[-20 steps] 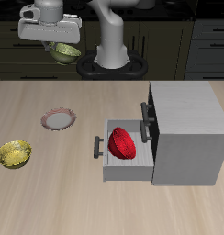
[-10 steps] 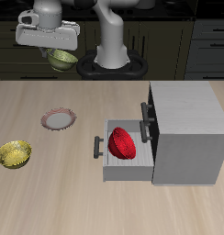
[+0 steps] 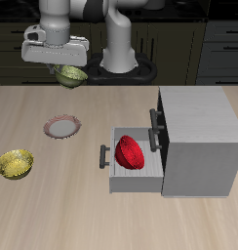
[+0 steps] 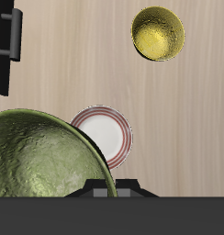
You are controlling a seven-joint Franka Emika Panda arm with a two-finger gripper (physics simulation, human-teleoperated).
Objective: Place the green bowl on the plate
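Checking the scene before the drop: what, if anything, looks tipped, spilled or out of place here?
Nothing looks spilled or damaged. The green bowl hangs in the gripper, above the table and apart from the plate, which lies flat and bare. The yellow bowl stands upright; the red bowl sits in the open drawer.

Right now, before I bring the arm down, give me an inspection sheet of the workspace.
Surface: wooden table, flat, no spills seen.
Job's things: green bowl held in the air above the table's back area; plate lies flat on the table with nothing on it, and the wrist view shows it beside the bowl's rim, partly covered by it.
Clutter: yellow bowl at the left side of the table; red bowl in the open drawer of the grey cabinet.
Grippers: gripper shut on the green bowl, well above the plate's height.
Cables: nothing seen.
Surroundings: dark cupboards behind the table; robot base at the back.
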